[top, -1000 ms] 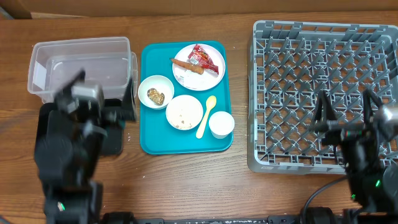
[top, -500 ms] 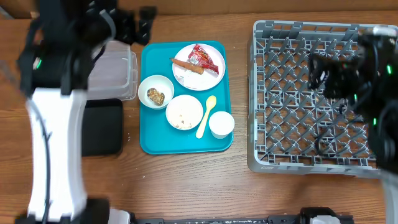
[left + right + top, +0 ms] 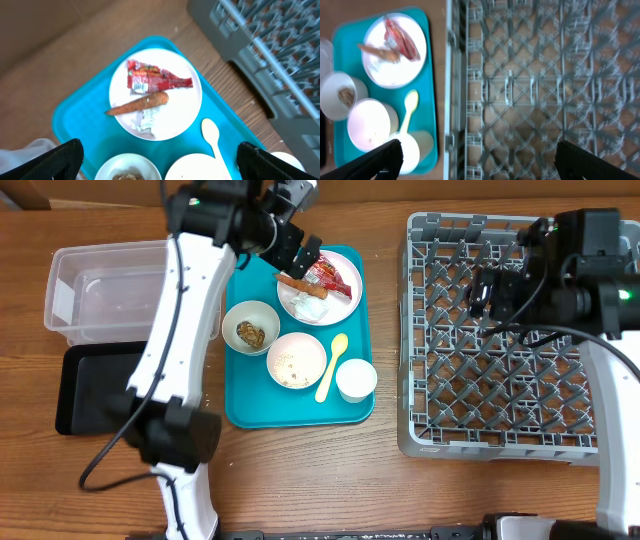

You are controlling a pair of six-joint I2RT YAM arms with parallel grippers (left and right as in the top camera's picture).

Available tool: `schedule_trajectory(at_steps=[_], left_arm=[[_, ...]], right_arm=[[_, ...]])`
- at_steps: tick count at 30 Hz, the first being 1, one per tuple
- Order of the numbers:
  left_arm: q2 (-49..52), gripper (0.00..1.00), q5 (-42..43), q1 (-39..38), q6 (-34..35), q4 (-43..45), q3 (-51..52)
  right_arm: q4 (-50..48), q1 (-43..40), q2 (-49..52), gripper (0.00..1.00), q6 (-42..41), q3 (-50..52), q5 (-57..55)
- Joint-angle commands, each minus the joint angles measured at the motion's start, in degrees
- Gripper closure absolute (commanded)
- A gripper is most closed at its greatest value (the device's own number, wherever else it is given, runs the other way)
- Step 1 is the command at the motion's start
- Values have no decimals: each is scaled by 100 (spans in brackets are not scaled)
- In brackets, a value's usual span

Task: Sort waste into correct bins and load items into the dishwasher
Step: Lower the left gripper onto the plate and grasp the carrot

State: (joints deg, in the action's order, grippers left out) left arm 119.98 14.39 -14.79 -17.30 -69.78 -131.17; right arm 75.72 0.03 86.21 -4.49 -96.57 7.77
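Red snack wrapper (image 3: 157,80) lay just beneath the left pincer (image 3: 298,242), which was spread wide, presumably ready to clear waste first.

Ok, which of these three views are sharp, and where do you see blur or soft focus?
Overhead: sharp and evenly lit, the dish rack lattice crisp. Left wrist: the plate and wrapper are fairly clear, while the rack in the corner is out of focus. Right wrist: soft throughout, the rack pegs smeared and the teal tray hazy.
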Motion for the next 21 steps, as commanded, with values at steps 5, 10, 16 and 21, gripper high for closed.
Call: schedule_trajectory(at_steps=[5,10,16,21], left_arm=[[826,0,-402,-87,2065,789,-157],[1440,2,-678,-190,3386,1322,-157],[1991,26,-994,-337,4498,1134,-157],[2103,37,-1054,-343,4933,804,-157]], right_arm=[[151,11,155,0,-17,-166,96],[157,11,155,0,-20,-164,96],[260,11,155,0,-17,-164,94],[267,11,155,0,-20,-164,98]])
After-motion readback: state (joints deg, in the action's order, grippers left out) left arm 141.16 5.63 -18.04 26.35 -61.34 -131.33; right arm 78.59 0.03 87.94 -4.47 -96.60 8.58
